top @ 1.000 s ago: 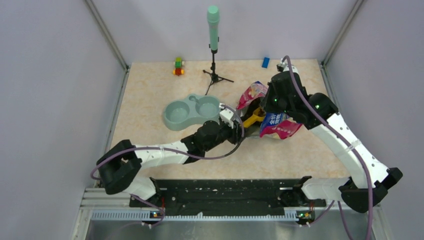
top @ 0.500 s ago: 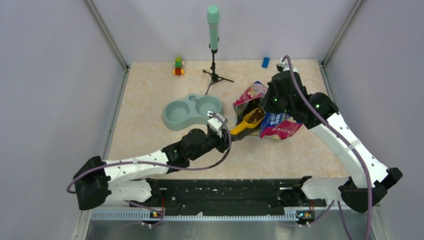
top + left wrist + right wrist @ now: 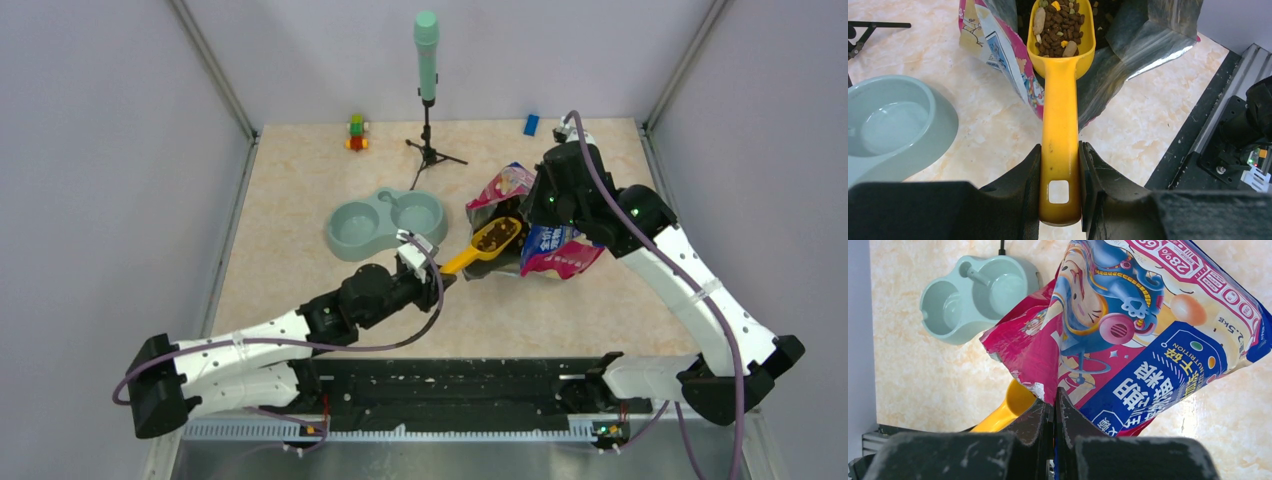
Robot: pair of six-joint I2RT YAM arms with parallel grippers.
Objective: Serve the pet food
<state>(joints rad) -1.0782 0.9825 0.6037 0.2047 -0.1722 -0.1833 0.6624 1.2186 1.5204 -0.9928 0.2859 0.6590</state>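
drawn back toward the near edge of the counter (image 3: 300,180), the left gripper (image 3: 1060,165) clamps the scoop (image 3: 1060,125) handle; pet food (image 3: 1060,25) heaps its cup, still in the open mouth of the bag (image 3: 1128,340), whose edge the closed right gripper (image 3: 1054,410) pinches. any tilt or jerk toward the bowl (image 3: 943,115) could spill it across the counter.

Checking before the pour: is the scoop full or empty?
Full: in the left wrist view the scoop, clamped in the left gripper, has its bowl filled with brown kibble.
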